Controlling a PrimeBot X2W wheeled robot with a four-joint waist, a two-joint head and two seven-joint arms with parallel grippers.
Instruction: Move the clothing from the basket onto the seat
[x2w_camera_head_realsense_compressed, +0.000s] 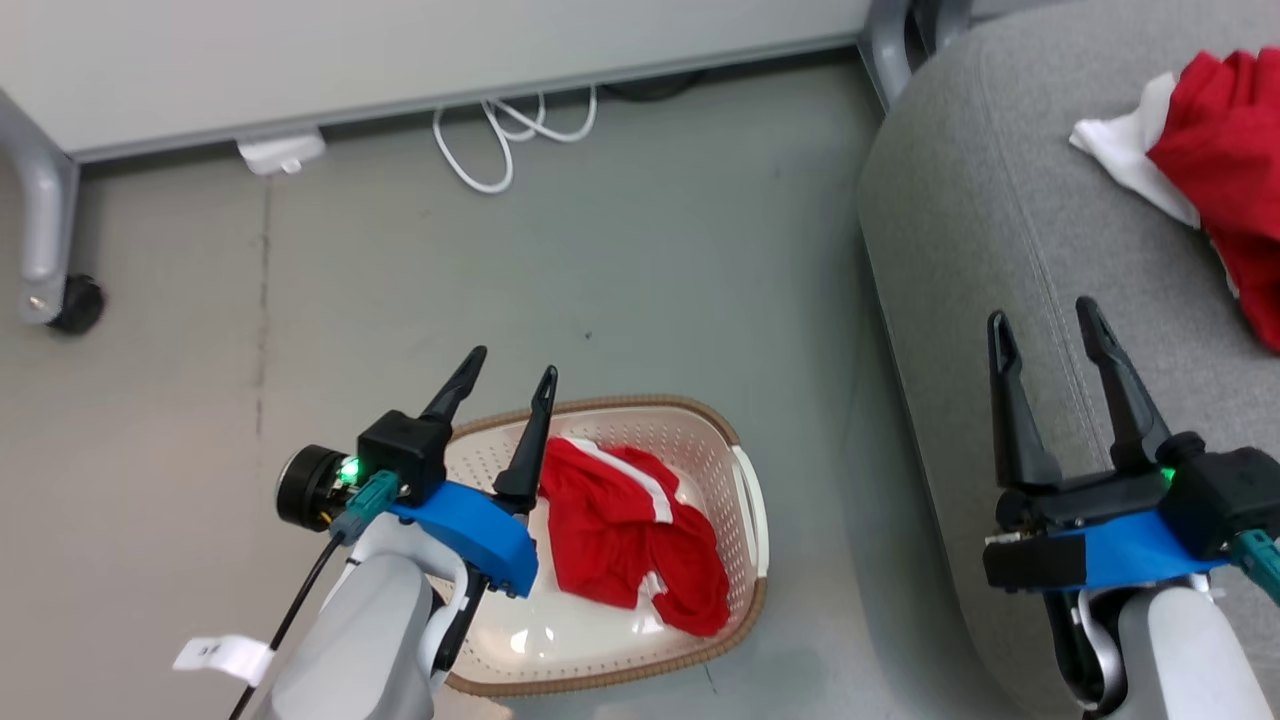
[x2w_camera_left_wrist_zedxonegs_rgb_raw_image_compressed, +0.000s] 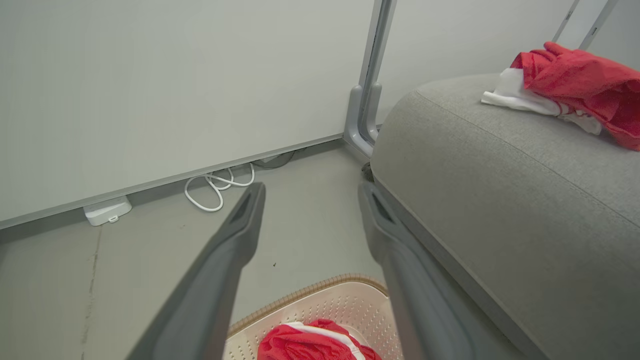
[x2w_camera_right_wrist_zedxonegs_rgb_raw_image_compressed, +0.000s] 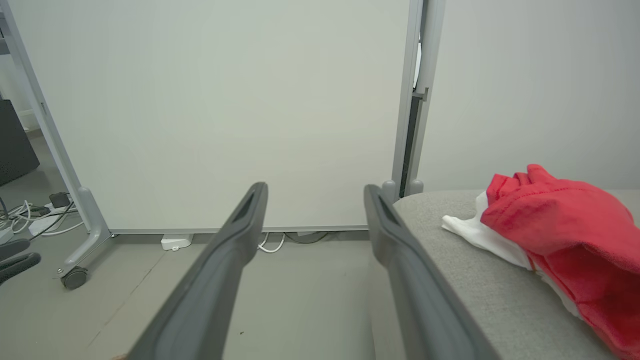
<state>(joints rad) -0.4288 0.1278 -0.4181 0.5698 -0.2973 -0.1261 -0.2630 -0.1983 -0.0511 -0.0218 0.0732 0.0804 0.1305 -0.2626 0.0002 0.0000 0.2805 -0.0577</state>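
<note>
I judge the task half done. One red garment (x2w_camera_head_realsense_compressed: 1225, 150) lies on the seat (x2w_camera_head_realsense_compressed: 980, 220), at two o'clock in the head view; the other garment (x2w_camera_head_realsense_compressed: 620, 540) is in the basket (x2w_camera_head_realsense_compressed: 640, 405), at six o'clock. The left gripper (x2w_camera_head_realsense_compressed: 513, 362) and right gripper (x2w_camera_head_realsense_compressed: 1043, 311) have their fingers apart, holding nothing.

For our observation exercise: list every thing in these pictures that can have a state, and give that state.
basket: upright on the floor, partly filled.
red garment in basket: crumpled, unheld.
seat: partly covered.
red garment on seat: crumpled, lying loose.
left gripper: open, empty, above the basket.
right gripper: open, empty, above the seat.
white cable: looped on the floor.
</note>
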